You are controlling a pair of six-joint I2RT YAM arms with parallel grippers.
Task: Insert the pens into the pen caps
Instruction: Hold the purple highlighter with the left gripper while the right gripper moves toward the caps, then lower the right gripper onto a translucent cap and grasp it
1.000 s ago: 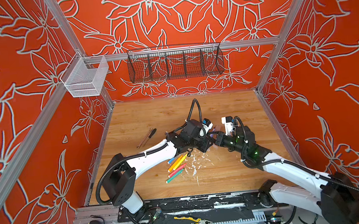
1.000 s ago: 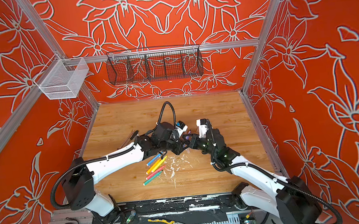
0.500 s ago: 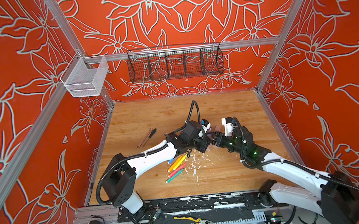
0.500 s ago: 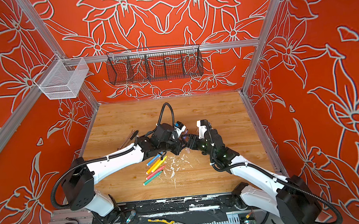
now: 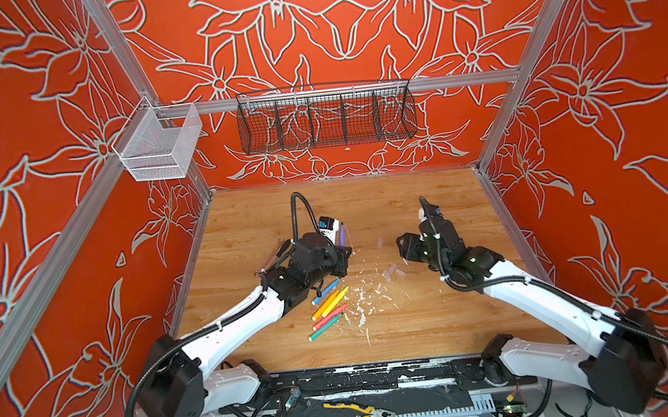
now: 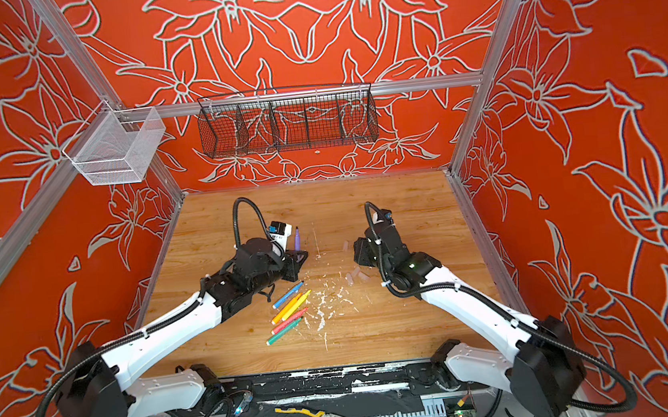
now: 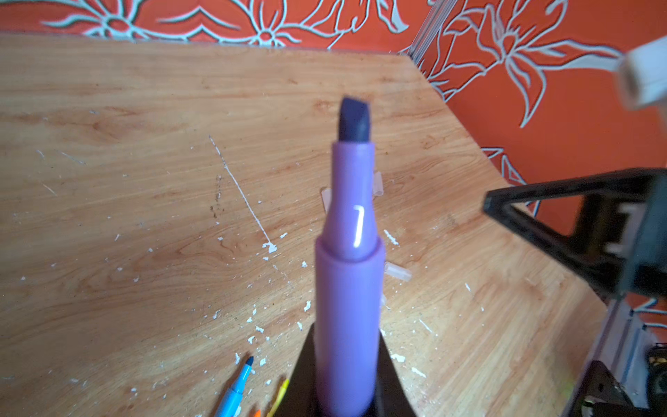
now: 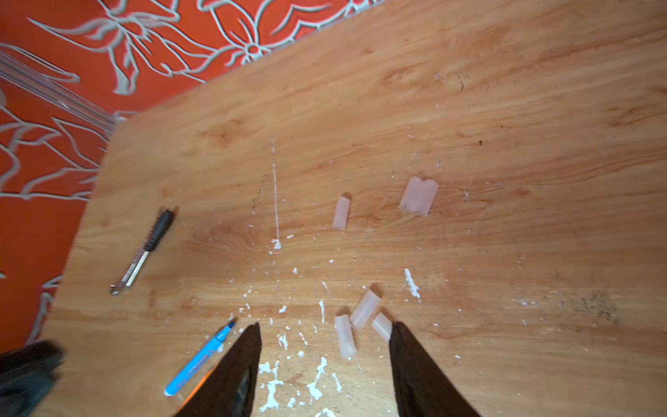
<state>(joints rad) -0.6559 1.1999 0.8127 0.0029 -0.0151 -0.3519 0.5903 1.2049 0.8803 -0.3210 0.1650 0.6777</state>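
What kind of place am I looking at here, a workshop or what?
Most likely a robotics test cell: a left arm and right arm at a wooden tabletop, orange floral panels on an aluminium frame boxing it in, and a black wire basket on the back rail.

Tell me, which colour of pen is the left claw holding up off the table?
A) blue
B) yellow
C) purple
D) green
C: the left gripper is shut on the purple pen, while the blue pen, yellow pen and green pen lie on the table.
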